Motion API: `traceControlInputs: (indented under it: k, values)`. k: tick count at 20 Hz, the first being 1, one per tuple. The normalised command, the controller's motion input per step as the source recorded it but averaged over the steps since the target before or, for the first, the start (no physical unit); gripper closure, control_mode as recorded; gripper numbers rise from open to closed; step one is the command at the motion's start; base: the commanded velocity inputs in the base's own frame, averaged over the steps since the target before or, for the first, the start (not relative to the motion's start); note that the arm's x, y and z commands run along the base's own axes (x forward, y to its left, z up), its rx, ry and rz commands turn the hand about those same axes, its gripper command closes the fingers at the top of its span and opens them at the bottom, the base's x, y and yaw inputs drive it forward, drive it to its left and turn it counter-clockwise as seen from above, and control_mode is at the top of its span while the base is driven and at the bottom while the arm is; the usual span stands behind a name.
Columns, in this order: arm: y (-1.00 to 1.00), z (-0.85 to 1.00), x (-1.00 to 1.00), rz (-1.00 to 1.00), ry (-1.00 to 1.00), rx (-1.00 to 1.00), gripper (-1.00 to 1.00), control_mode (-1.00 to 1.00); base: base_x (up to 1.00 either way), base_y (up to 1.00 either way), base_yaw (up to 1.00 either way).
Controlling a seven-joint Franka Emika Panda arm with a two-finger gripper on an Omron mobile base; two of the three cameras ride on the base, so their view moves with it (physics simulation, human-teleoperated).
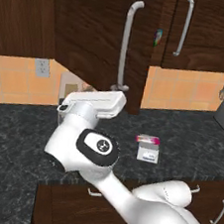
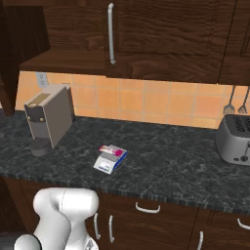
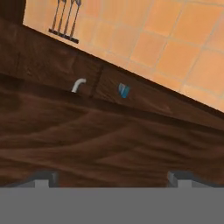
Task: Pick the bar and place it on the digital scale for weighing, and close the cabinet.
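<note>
Bar (image 2: 113, 151) lies flat on top of the digital scale (image 2: 109, 161), which sits on the dark stone counter (image 2: 176, 171) right of the coffee machine (image 2: 49, 116) and well left of the toaster (image 2: 235, 138). Cabinet (image 1: 101, 37) door above the scale swung partly out, its long handle (image 1: 125, 46) facing the arm. Gripper (image 3: 113, 179) jaws spread wide, nothing between them, close against the dark wood door face.

The arm (image 1: 123, 195) rises from its base and bends at the elbow, its forearm reaching upward and forward. The gripper (image 3: 113, 177) stands wide open, fingertips (image 3: 43, 178) far apart.
</note>
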Motion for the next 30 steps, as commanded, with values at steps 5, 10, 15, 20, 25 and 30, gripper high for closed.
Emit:
traceControlInputs:
  k: [5,10,15,20,25,30]
  values:
    - [-0.88,0.00,0.96,0.00,-0.11,0.29,-1.00,-1.00,0.00,0.00,0.00]
    - [-0.65,0.00,1.00,0.05,-0.05,0.26,-1.00,-1.00,0.00,0.00,0.00]
    - [-0.55,-0.01,0.98,0.16,-0.03,0.19,-1.00,-1.00,0.00,0.00,0.00]
    - [-0.37,0.00,1.00,0.18,0.00,0.13,-1.00,-1.00,0.00,0.00,0.00]
    - [-0.39,0.00,0.90,0.15,-0.04,0.12,-1.00,-1.00,0.00,0.00,0.00]
    - [-0.25,0.00,0.88,0.13,-0.08,0.06,-1.00,-1.00,0.00,0.00,0.00]
